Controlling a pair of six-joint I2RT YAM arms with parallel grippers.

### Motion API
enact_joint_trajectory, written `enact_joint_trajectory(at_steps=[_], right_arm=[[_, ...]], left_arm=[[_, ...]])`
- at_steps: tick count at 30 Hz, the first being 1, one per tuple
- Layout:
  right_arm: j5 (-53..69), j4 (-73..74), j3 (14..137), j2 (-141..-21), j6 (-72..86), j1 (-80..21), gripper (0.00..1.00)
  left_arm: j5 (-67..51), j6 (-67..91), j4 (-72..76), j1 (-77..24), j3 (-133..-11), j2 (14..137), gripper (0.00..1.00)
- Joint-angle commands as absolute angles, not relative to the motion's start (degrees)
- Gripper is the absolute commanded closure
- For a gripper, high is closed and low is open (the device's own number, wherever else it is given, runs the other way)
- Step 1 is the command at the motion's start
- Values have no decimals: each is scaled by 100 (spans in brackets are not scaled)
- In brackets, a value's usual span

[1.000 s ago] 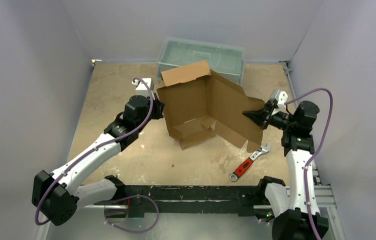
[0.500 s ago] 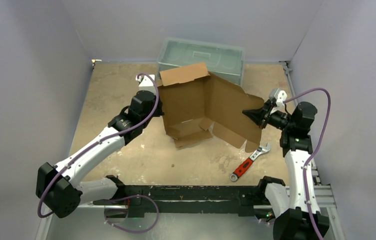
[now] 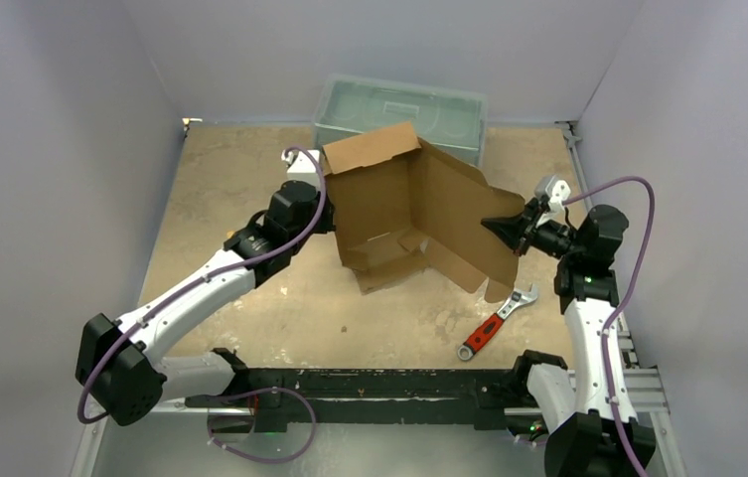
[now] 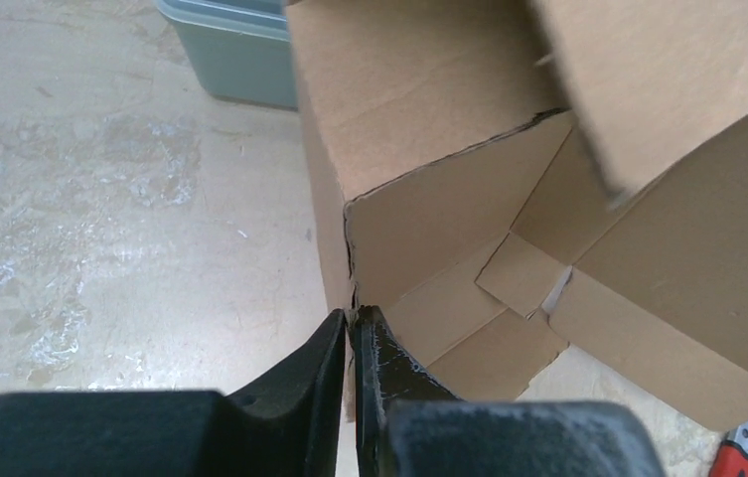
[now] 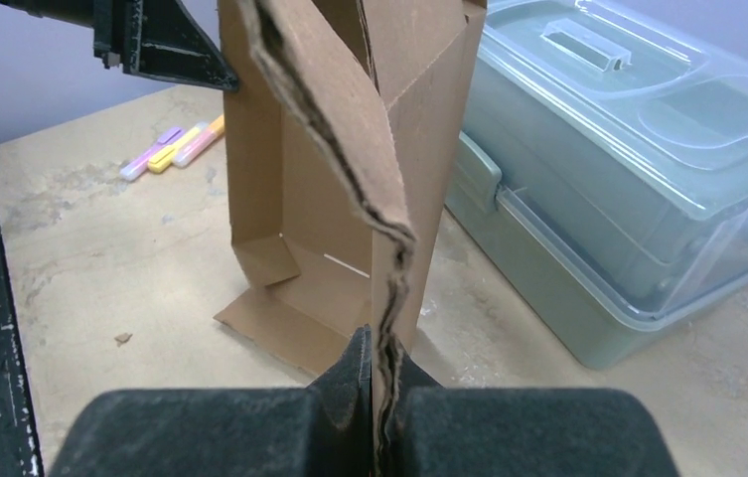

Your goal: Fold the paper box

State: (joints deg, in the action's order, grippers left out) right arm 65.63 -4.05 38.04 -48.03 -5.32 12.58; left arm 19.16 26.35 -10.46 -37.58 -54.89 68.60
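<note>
1. Top external view, left: the left jaws pinch narrowly on the left wall of the paper box, which stands half-formed at mid-desk, nearer than the toolbox.
2. Right: the right jaws clamp the edge of its right panel.
3. Advisable: swing the walls upright along their creases, with both pinches firm.
4. Hidden: the left jaw tips sit behind the wall; the base creases are unclear.

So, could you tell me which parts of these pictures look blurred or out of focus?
Left wrist view: the paper box is sharp at its corner, but its flap at upper right is smeared. Right wrist view: the right end effector is soft and grainy, the near cardboard edge blurred. Top view: evenly lit, sharp.
</note>
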Motion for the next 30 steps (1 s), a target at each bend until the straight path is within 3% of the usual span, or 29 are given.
enact_joint_trajectory(at_steps=[1,11,18,22,30], right_arm=[[6723,-625,3801,-4772,-532,1187,100],[5860,-455,3819,-4790,-691,1187,100],[5587,-345,3853,-4781,-791,1187,100],[5477,-309,3858,-4781,-850,1186,100],[5449,-308,3858,-4772,-885,1187,100]], left_arm=[[1907,2830,-872,-3790,-5835,6977,90],[1204,3049,-492,-3749,-5495,6610,56],[422,3061,-590,-3491,-5420,6317,48],[80,2999,-862,-3325,-5418,5891,35],[-724,2410,-2106,-3083,-6303,5673,24]])
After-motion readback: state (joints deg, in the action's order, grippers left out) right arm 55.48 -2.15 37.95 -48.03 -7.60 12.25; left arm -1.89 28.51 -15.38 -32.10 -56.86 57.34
